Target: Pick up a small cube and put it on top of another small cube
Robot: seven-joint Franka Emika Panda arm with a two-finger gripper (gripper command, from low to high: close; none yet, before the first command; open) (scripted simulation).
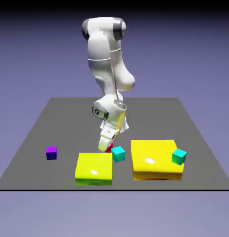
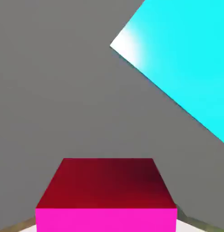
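Grey tabletop [image 1: 42, 125] fills the middle of the room, with blue-violet haze behind and in front of it. Nearest to me sit 2 flat yellow blocks: a smaller one [image 1: 93, 169] toward the exterior view's left and a bigger one [image 1: 153, 159] toward its right. 1 teal cube [image 1: 179, 156] leans at the right corner of the bigger block, touching it, though I cannot tell how it is propped. Another teal cube [image 1: 118, 153] sits in the gap between the 2 blocks, just behind the smaller one's far right corner. Well apart to the left, alone on the grey, is a purple cube [image 1: 51, 152].

Just behind that second teal cube, the gripper [image 1: 107, 144] is down at the table, shut on the red cube [image 1: 109, 148], of which only a sliver peeks out beside the fingers in the exterior view. In the hand view the red cube [image 2: 106, 195] sits large between the jaws at the bottom edge, hiding the fingertips, with the teal cube [image 2: 182, 59] near it across bare grey. I cannot tell whether the red cube is off the table. Farther back the white arm [image 1: 107, 60] rises and bends over its base.
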